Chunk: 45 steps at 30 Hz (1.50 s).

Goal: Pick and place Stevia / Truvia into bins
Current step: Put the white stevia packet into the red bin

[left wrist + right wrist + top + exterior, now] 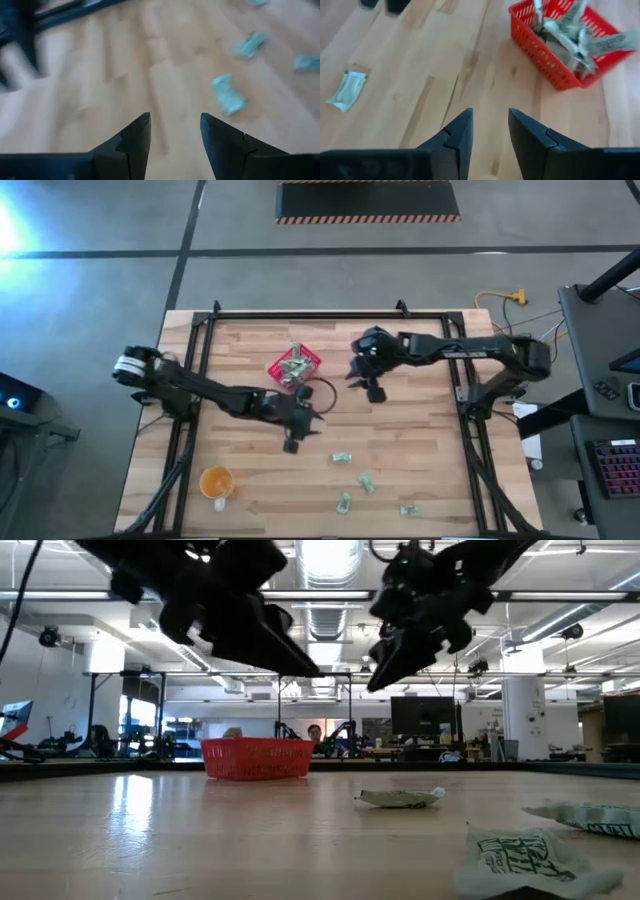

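Both claws hung empty with fingers apart: left claw (297, 427) near the red basket (294, 367), right claw (368, 375) just right of it; loose packets (342, 457) and an orange cup (216, 481) sat on the tabletop (420, 440), nothing blocking.

Bright overhead light — left wrist view blurred, perhaps motion.

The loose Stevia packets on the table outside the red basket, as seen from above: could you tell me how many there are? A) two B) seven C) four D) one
C: the high view shows four Stevia packets lying on the wood, at and, all well clear of the red basket, which already holds several.
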Tool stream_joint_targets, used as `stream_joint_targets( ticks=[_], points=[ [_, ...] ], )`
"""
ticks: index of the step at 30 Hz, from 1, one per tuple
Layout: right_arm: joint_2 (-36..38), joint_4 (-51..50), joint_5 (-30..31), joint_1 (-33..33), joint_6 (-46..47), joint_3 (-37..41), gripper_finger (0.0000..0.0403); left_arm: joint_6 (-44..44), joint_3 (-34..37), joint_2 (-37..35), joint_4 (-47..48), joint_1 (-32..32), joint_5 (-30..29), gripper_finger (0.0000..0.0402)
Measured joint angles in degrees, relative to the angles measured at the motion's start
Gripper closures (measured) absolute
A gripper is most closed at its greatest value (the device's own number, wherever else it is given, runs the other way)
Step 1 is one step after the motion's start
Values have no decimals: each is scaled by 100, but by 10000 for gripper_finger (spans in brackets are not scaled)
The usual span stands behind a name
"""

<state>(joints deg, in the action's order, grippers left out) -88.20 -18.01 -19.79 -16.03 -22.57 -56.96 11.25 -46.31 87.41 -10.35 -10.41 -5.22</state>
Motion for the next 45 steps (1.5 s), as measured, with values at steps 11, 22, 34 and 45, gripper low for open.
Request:
stream_joint_targets(
  ticks=[11,22,34,45],
  points=[
    [2357,249,45,-64,105,1653,312,163,-209,1626,-1646,-236,878,246],
    [4502,705,50,-88,162,2809,335,122,-630,2482,-2108,-275,1270,246],
    [5125,677,48,-85,352,2982,339,123,-919,2667,-2124,-543,1308,246],
    [4939,760,48,-85,334,2980,340,329,-970,2950,-2134,-571,1044,246]
  ],
)
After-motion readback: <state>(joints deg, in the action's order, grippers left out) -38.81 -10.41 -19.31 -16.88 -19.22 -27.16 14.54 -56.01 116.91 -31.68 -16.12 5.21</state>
